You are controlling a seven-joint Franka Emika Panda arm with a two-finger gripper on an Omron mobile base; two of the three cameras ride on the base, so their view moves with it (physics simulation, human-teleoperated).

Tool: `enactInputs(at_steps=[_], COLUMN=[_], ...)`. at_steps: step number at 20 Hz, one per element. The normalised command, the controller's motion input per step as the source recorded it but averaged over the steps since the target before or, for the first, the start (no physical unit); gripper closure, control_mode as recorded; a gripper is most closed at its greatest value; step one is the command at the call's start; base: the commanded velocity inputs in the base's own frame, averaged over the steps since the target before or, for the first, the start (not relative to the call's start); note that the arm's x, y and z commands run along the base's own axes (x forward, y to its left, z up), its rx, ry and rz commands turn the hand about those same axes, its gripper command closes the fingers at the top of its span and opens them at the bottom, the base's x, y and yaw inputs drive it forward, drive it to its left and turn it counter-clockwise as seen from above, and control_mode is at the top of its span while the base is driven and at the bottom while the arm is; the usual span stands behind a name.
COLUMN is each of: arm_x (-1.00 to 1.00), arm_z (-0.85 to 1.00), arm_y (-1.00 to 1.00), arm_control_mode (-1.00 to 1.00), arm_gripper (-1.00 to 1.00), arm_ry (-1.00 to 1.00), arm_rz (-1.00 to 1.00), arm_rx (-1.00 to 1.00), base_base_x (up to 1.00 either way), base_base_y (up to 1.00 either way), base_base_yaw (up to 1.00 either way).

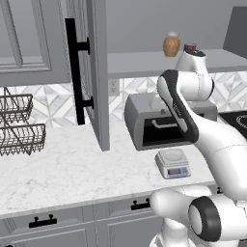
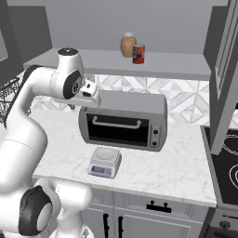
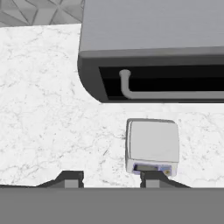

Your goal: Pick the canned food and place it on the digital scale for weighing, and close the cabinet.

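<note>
The canned food (image 2: 138, 54), red-labelled, stands on the open cabinet's shelf (image 2: 167, 65) beside a brown jar (image 2: 128, 45); in the left base view the can (image 1: 190, 48) peeks out behind my arm. The digital scale (image 2: 105, 162) sits on the counter in front of the toaster oven, its platform bare (image 3: 152, 144). My gripper (image 3: 111, 178) is open and holds nothing; it looks down from above the counter, with the scale just right of its fingertips. The cabinet door (image 1: 99, 72) with its long black handle (image 1: 72, 72) stands open towards me.
A large grey toaster oven (image 2: 123, 121) stands at the back of the marble counter (image 1: 62, 169). A wire basket rack (image 1: 19, 128) is at the far left. A second open cabinet door (image 2: 223, 79) hangs above the black stovetop (image 2: 228, 158).
</note>
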Motion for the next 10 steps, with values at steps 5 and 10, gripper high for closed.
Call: enactInputs(at_steps=[5,10], arm_x=[-0.49,-0.74], arm_z=[0.00,0.15], arm_y=[-0.01,0.00], arm_control_mode=[-1.00,-1.00], arm_gripper=[-1.00,-1.00], arm_ry=[-0.05,-0.29], arm_rz=[0.00,-0.03], arm_rx=[0.00,0.00], base_base_x=[0.00,0.00], base_base_y=[0.00,0.00], base_base_yaw=[0.00,0.00])
